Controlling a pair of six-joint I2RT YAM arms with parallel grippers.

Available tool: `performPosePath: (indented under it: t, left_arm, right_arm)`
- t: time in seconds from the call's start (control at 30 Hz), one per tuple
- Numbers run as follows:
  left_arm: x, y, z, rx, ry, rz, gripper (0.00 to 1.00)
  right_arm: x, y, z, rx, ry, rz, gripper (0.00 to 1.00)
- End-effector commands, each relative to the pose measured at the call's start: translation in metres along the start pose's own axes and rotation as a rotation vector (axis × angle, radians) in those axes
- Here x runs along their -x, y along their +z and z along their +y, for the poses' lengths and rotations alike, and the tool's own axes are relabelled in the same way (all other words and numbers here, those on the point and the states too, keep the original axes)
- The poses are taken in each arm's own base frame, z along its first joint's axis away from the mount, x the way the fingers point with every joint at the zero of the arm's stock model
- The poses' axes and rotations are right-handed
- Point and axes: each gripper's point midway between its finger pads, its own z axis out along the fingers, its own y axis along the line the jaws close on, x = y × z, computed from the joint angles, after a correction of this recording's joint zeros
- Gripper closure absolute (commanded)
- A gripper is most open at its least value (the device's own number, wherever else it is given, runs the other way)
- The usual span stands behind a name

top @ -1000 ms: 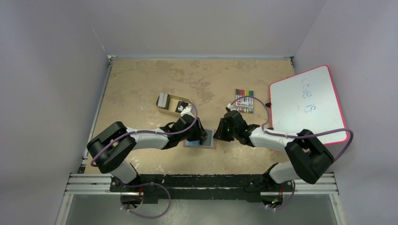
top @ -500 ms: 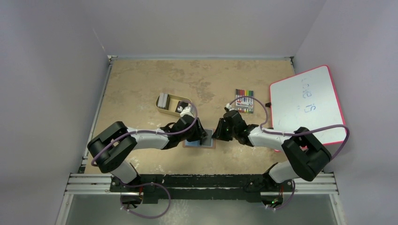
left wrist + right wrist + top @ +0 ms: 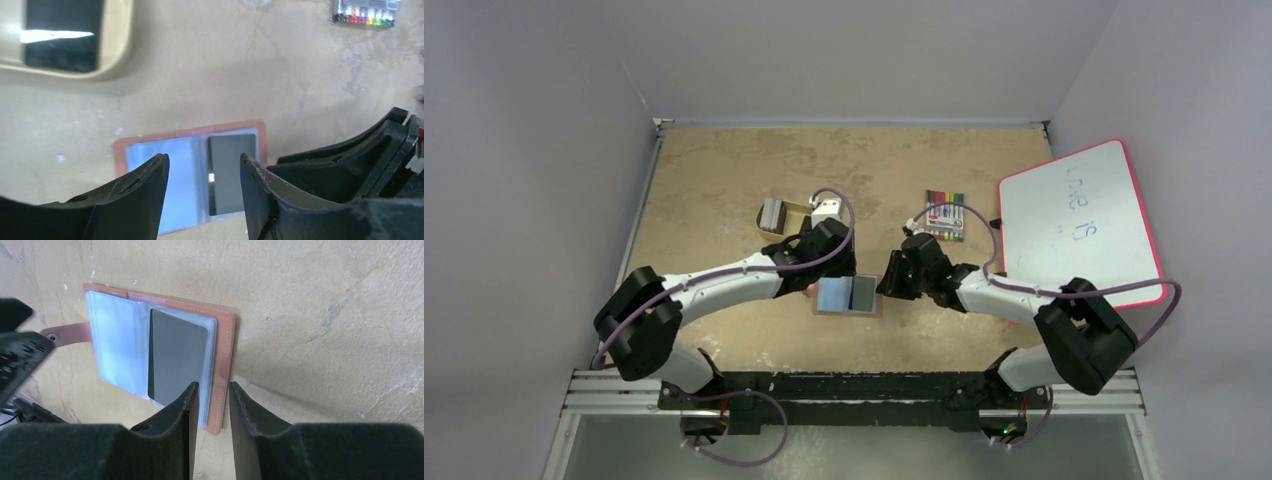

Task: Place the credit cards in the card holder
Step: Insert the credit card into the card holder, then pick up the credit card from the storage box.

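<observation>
Aloft, left hand (image 3: 204,161), fingers apart, near card holder (image 3: 142,152).

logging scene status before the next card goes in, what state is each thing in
card holder: open, lying flat
dark card: on the holder's right half, seating unclear
tray: holding a black card
marker pack: lying flat
whiteboard: written on
left tool: open, empty, above the holder
right tool: jaws narrowly apart at the holder's right edge, grip unclear
</observation>
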Motion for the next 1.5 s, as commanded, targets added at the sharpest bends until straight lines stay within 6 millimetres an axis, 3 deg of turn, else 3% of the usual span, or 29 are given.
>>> performPosePath:
  t: [0.0,0.17,0.33,0.53,0.63,0.83,1.1,1.47]
  left_arm:
    - [0.052,-0.022,0.029,0.171,0.172,-0.072,0.46]
    - [0.091,-0.04,0.07,0.344,0.274,-0.099,0.4]
    - [0.121,-0.045,0.109,0.458,0.276,-0.06,0.39]
    - [0.142,-0.028,0.138,0.58,0.352,-0.009,0.3]
    - [0.145,-0.01,0.142,0.6,0.377,0.037,0.21]
    - [0.146,0.017,0.155,0.675,0.434,0.094,0.22]
    - [0.153,0.027,0.179,0.753,0.436,0.112,0.27]
    - [0.14,0.046,0.198,0.742,0.414,0.174,0.29]
  right_arm:
    - [0.025,-0.009,0.021,0.042,-0.044,-0.07,0.68]
    - [0.037,-0.019,0.033,0.083,-0.065,-0.109,0.67]
    - [0.046,-0.03,0.042,0.102,-0.086,-0.131,0.67]
    - [0.055,-0.039,0.049,0.114,-0.096,-0.164,0.67]
    - [0.055,-0.039,0.05,0.121,-0.094,-0.167,0.67]
    - [0.049,-0.035,0.045,0.117,-0.086,-0.152,0.67]
    - [0.049,-0.038,0.043,0.115,-0.083,-0.162,0.67]
    - [0.054,-0.038,0.048,0.124,-0.091,-0.171,0.67]
